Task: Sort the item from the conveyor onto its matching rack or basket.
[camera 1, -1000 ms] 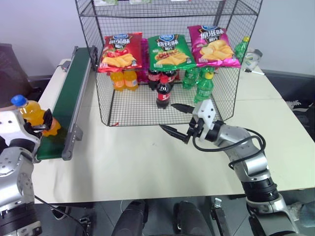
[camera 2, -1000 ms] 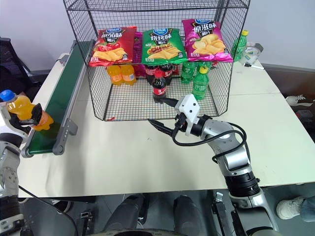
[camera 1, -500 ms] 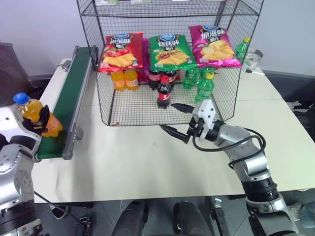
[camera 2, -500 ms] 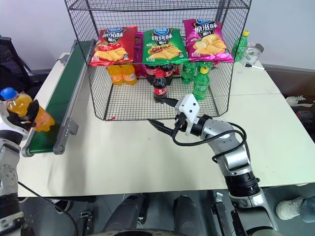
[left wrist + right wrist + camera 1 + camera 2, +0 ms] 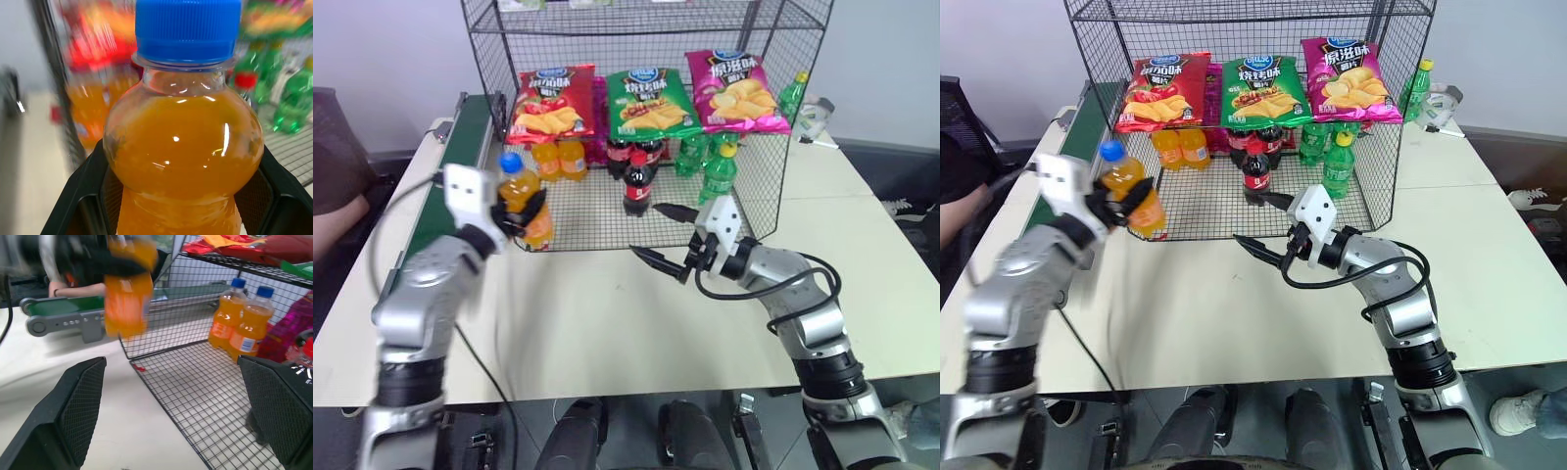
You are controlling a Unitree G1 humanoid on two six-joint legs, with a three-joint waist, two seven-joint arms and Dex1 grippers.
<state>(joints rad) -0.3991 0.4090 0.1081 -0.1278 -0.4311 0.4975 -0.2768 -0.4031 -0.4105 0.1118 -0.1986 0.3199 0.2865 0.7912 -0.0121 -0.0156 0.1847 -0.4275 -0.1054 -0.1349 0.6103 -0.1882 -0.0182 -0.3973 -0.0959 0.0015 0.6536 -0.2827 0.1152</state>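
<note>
Along the left edge of the counter (image 5: 607,323) runs the conveyor (image 5: 460,157). Just right of it, the left gripper (image 5: 514,211) is clamped on the orange soda bottle (image 5: 522,201), upright in the air at the front left corner of the wire rack (image 5: 646,117). Farther right, the right gripper (image 5: 666,235) hovers before the rack's open front, fingers spread apart and empty.

Held in left gripper (image 5: 514,217) above the desk (image 5: 607,333), just before the rack's (image 5: 646,117) front left corner: bottle (image 5: 522,199). Along the desk's left edge, left of the rack: conveyor (image 5: 460,166). Before the rack's front, right of centre: right gripper (image 5: 668,238).
</note>
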